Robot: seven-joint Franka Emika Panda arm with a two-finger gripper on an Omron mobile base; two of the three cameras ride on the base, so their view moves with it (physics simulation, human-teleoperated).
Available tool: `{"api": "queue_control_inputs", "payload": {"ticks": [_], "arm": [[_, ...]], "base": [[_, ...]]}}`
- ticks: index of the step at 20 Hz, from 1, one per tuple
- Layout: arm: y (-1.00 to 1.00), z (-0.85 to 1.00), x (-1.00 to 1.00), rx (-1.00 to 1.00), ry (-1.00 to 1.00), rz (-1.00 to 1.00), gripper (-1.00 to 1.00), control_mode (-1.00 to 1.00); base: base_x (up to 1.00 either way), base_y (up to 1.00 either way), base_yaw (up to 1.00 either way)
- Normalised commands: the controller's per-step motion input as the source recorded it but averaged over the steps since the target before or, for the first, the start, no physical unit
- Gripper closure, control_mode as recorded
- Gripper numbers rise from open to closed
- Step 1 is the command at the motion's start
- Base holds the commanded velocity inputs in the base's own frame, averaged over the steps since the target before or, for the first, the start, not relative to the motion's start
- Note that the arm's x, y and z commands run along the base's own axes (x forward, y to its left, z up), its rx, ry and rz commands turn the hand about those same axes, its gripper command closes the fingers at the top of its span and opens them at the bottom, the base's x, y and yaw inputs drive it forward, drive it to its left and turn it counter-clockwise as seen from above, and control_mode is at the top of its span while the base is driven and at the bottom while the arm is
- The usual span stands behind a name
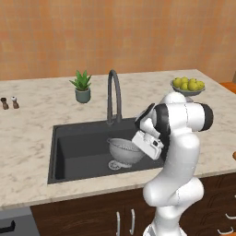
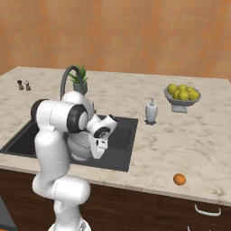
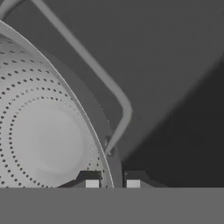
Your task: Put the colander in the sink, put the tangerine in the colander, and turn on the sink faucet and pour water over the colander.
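Note:
The silver perforated colander stands low in the black sink, its foot at the basin floor. My gripper is open around the colander's rim beside a wire handle, one fingertip inside the bowl and one outside. In the base views the hand reaches down at the colander's right side. The dark gooseneck faucet rises behind the basin, with no water running. The tangerine lies on the counter near the front edge, far to the right of the sink.
A footed grey bowl of yellow-green fruit stands at the back right. A white soap dispenser is just right of the basin. A potted plant sits behind the faucet. Two small shakers are at far left.

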Motion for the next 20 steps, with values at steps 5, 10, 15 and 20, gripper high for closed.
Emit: {"api": "queue_control_inputs", "payload": {"ticks": [5, 10, 15, 20], "arm": [[0.2, -0.7, 0.16, -0.04, -0.3, 0.08, 1.0, -1.0], [0.28, -0.84, 0.16, -0.08, -0.13, 0.08, 1.0, -1.0], [0.05, -0.61, 0.25, 0.0, -0.21, 0.08, 1.0, -1.0], [0.54, -0.23, 0.09, -0.06, -0.24, 0.03, -1.0, -1.0]], "base": [[0.0, 0.0, 0.0], [0.0, 0.0, 0.0], [0.0, 0.0, 0.0], [0.0, 0.0, 0.0]]}}
